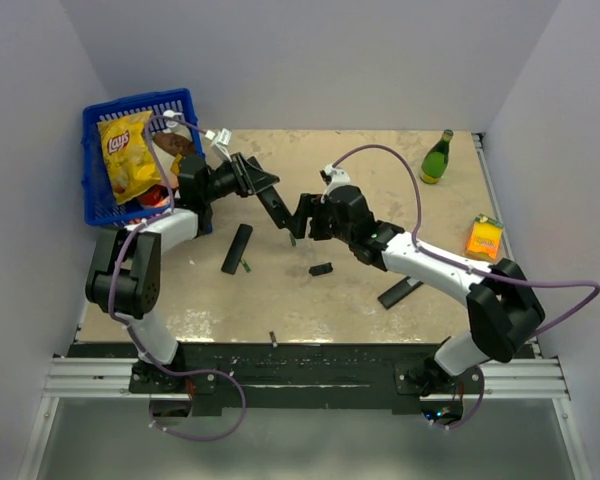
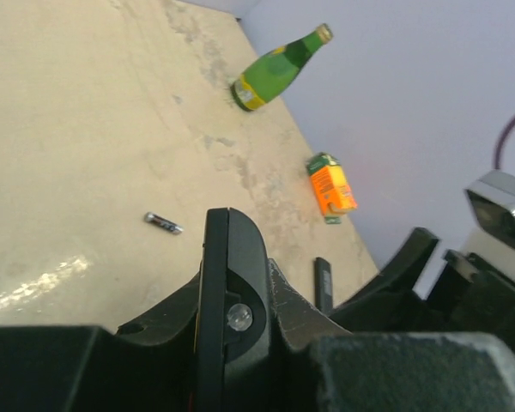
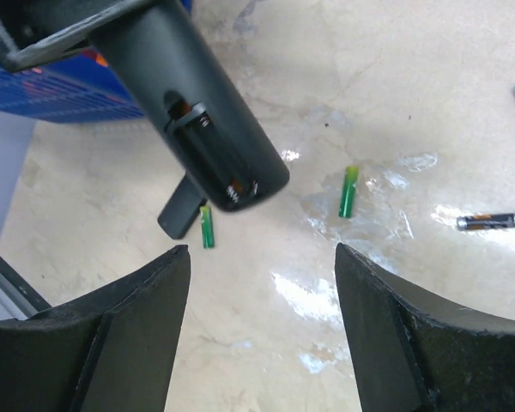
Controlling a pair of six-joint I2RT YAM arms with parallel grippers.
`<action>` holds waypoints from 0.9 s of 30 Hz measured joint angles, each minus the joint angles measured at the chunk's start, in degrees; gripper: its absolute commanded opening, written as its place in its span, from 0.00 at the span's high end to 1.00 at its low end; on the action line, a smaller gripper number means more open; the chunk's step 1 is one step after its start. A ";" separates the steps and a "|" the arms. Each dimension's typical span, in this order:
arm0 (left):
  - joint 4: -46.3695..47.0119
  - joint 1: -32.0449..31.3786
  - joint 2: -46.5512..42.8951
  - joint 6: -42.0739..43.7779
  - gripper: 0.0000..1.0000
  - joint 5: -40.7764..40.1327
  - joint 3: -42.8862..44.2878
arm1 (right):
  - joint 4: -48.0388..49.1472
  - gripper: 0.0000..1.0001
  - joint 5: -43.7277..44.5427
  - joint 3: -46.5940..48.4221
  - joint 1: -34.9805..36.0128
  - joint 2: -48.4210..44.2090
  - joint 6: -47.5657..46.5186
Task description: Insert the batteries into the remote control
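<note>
**Remote aloft, bay open, no cell in hand yet**

Pinching the remote control near one end in the left gripper, raised clear of the tabletop, open battery bay facing up toward the right wrist camera. Seeing springs and contacts in the bay and no cells (looks empty, far end in shadow). Hovering the right jaws spread wide with nothing between them, just beside the remote's free end. Finding the batteries loose on the tabletop: one dark cell off to the jaws' right, another clipped at the frame edge. Also noting two green cylinders nearer, a second black remote lying under the raised one, and a small back cover apart.

Likely failure modes, as judgement:
- Picking a green cylinder instead of a dark cell, simply because it lies closer.
- Rolling or squirting a thin cell away across the glossy tabletop on a slightly off-centre pinch.
- Seating a cell wrong way round against the spring; cannot read polarity marks here.
- Levering the remote round in the left pinch when pressing a cell in, given the grip so far from the bay.
- Knocking the two grippers together, working this close.
</note>
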 measured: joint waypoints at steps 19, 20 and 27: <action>-26.53 -0.09 -17.97 22.18 1.00 -8.94 1.99 | -15.17 0.45 5.22 -1.36 -0.37 -6.84 -9.64; -26.84 -0.24 -19.74 22.93 1.00 -9.27 1.49 | -15.91 0.45 5.57 -1.29 -0.63 -5.70 -9.84; -28.22 -1.05 -27.23 26.43 1.00 -9.92 -3.08 | -20.00 0.46 8.15 1.77 -5.33 1.73 -9.92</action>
